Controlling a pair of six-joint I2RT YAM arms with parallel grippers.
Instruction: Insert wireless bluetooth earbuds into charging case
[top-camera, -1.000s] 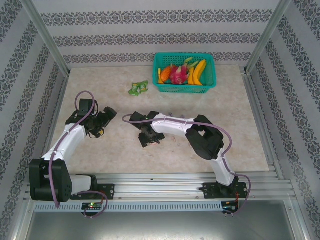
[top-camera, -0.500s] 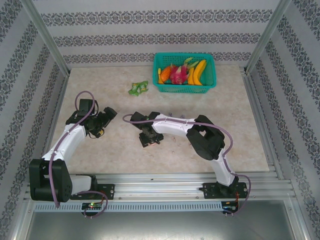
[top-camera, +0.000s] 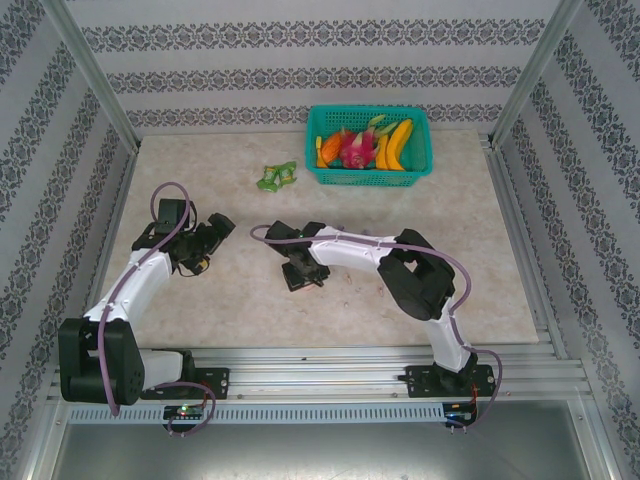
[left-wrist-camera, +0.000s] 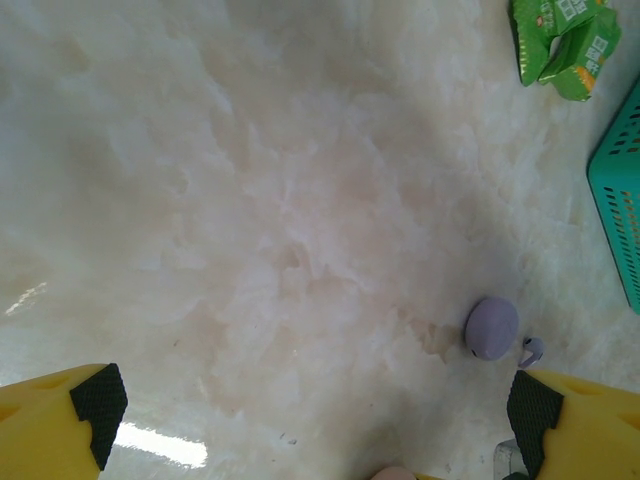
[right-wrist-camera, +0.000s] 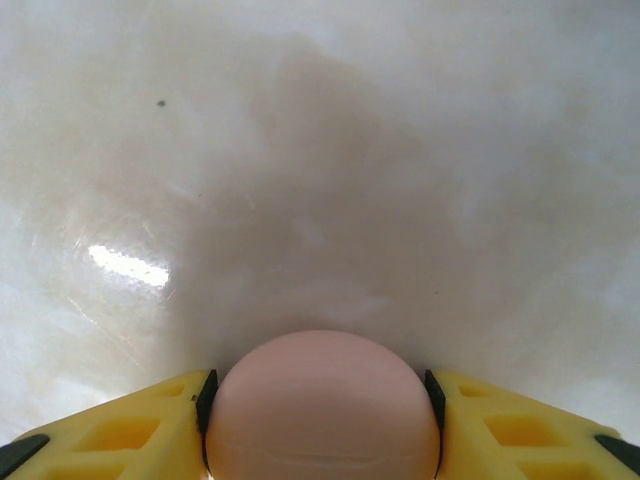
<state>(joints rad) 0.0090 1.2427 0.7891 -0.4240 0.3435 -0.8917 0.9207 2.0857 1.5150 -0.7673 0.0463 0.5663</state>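
Left arm (top-camera: 125, 285) and right arm (top-camera: 345, 248) were white, black-jointed, with purple cables (top-camera: 160, 200). Fingers (left-wrist-camera: 45, 432) were yellow, black-padded.

Beige marbled table (top-camera: 480, 250). Teal basket (top-camera: 368, 178) at far edge; green snack packets left of basket; lilac case (left-wrist-camera: 491, 328), lilac bud (left-wrist-camera: 531, 351) just beside it, nearward of basket, well apart

Right wrist view: pink case (right-wrist-camera: 322, 400) sits between my right fingers (right-wrist-camera: 130, 420); its lower part and the fingers' backs are cut by the bottom edge.

Left wrist view: green snack packets are clipped at the top and teal basket (left-wrist-camera: 625, 200) at the right. A pink shape (left-wrist-camera: 392, 473) on the bottom edge is unidentifiable. Lilac earbud (left-wrist-camera: 531, 351) is small and blurred.

Overhead: my right gripper (top-camera: 300, 278) covers the case.
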